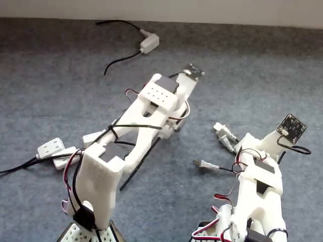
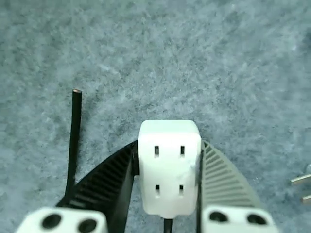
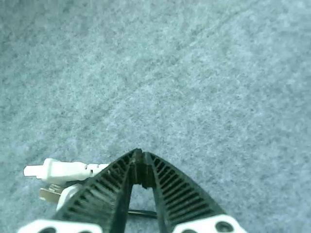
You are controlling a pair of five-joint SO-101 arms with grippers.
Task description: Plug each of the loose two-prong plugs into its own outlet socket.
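My left gripper [image 2: 169, 145] is letting go of a white outlet socket [image 2: 169, 167], slots facing the camera, just above the grey carpet. A black cord end [image 2: 76, 92] lies beside it, and metal prongs [image 2: 301, 182] show off to the side. My right gripper [image 3: 139, 156] is shut with nothing in it, tips low over the carpet. Right beside its fingers lie white two-prong plugs [image 3: 58, 170]. In the high view these plugs [image 1: 224, 133] lie by the right arm, and a third plug [image 1: 204, 164] lies between the arms.
Two white outlet sockets [image 1: 53, 148] on black cords lie at the left. Another white socket piece [image 1: 149, 43] with a black cord lies at the far side. Grey carpet [image 1: 262, 65] stretches bare at the far right.
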